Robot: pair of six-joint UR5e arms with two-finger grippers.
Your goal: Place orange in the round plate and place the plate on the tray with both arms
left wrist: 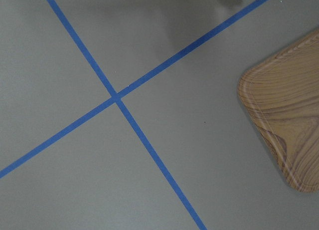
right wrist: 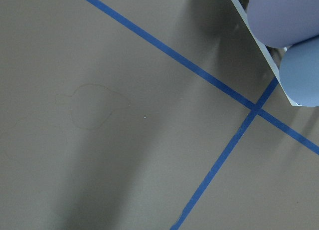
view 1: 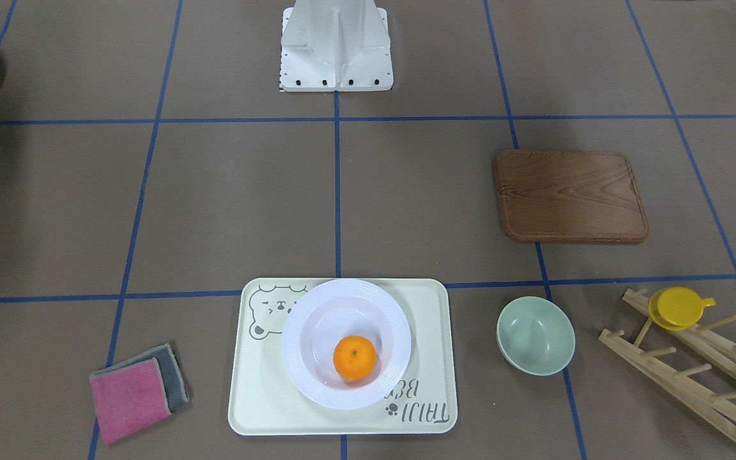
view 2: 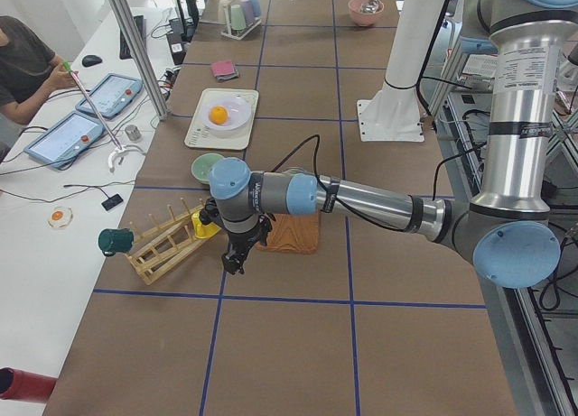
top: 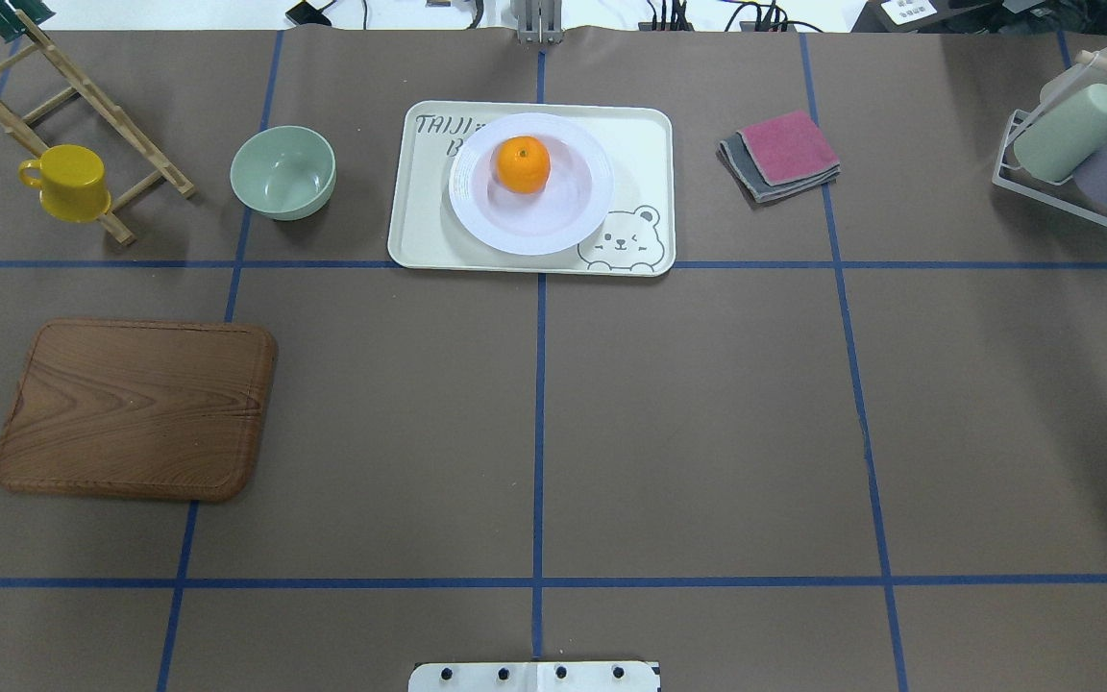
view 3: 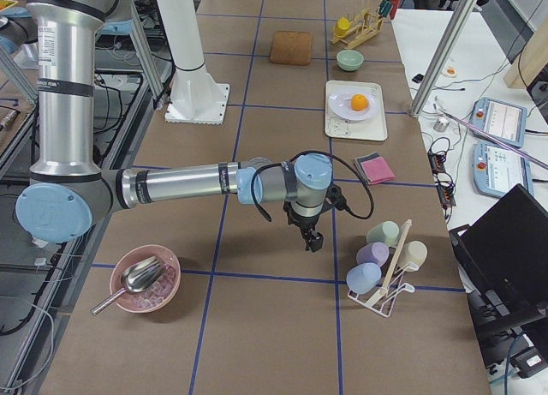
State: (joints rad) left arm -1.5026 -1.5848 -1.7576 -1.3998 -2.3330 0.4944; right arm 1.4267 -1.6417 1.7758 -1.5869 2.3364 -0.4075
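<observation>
Orange [view 1: 354,358] sits in round plate [view 1: 298,372], on tray [view 1: 259,402]. Plate probably stiff, slick, breakable (hold opposite rims). Left gripper [view 2: 233,261], right gripper [view 3: 313,241]: cannot tell whether jaws are parted or closed.

On my right wrist feed I see brown table paper [right wrist: 124,140] with a blue tape crossing [right wrist: 256,110], and up-right of that crossing a lilac cup [right wrist: 284,15] and blue cup [right wrist: 301,75] behind a white rack edge [right wrist: 256,43]
</observation>
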